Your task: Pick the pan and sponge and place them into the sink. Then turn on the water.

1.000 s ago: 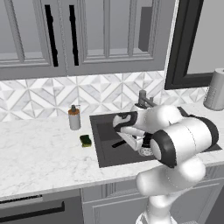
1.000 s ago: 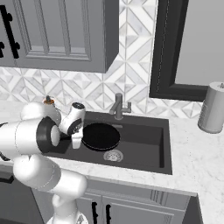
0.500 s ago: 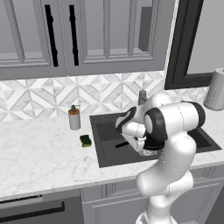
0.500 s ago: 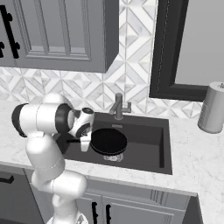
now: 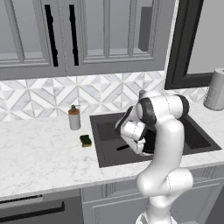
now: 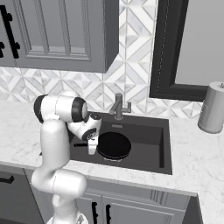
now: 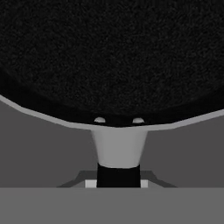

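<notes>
Closest in, the gripper (image 6: 92, 146) hangs low over the left part of the sink (image 6: 153, 131), its fingers clamped on the pan's handle on the black part just behind the grey neck, as the hand view shows; the pan (image 6: 113, 145) sits inside the basin, its round black bowl level and just to the right of the gripper, though whether it rests on the sink floor or hangs just above it I cannot tell; in the left base view the thin black handle (image 5: 124, 147) juts out leftward from under the wrist. Further left, on the white marble table (image 5: 39, 153), the sponge (image 5: 85, 140) lies just beside the sink's left rim, apart from it; a little behind the sponge stands the soap dispenser (image 5: 74, 118), upright. At the back of the sink rises the faucet (image 6: 118, 106); far off to the right on the table stands a grey cylinder (image 6: 212, 107).
</notes>
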### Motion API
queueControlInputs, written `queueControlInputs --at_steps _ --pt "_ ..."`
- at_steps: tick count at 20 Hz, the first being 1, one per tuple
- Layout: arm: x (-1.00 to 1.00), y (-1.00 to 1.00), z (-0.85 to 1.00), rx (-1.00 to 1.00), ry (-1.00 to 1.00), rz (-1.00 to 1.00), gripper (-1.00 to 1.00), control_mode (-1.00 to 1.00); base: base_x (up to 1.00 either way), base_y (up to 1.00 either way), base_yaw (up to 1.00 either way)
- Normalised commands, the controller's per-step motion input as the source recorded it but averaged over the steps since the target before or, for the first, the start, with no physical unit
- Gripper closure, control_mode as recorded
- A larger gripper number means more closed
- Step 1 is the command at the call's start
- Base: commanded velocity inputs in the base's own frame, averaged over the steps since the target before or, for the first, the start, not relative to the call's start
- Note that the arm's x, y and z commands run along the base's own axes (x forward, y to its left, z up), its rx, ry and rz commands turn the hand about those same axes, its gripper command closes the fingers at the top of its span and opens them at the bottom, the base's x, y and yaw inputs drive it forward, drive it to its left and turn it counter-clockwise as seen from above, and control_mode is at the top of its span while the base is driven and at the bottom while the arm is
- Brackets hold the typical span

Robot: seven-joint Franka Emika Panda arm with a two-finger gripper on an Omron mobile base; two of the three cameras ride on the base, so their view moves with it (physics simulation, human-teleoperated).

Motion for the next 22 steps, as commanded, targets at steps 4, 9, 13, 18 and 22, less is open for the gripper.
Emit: queueControlInputs --at_steps 4,9,13,18,22 --pt "0.53 -0.02 -0.56 0.0 0.07 0.0 1.0 -1.0 0.0 0.0 0.0" --pt "0.55 0.0 -0.58 0.0 0.13 0.0 1.0 -1.0 0.0 0.0 0.0" --pt "0.53 -0.01 -0.52 0.0 0.11 0.0 1.0 -1.0 0.0 0.0 0.0" --pt "0.18 -0.1 -0.07 0.0 0.01 0.0 -1.0 -1.0 0.0 0.0 0.0" --pt "-0.18 -0.02 0.1 0.0 -0.15 -0.01 -1.0 -1.0 0.0 0.0 0.0"
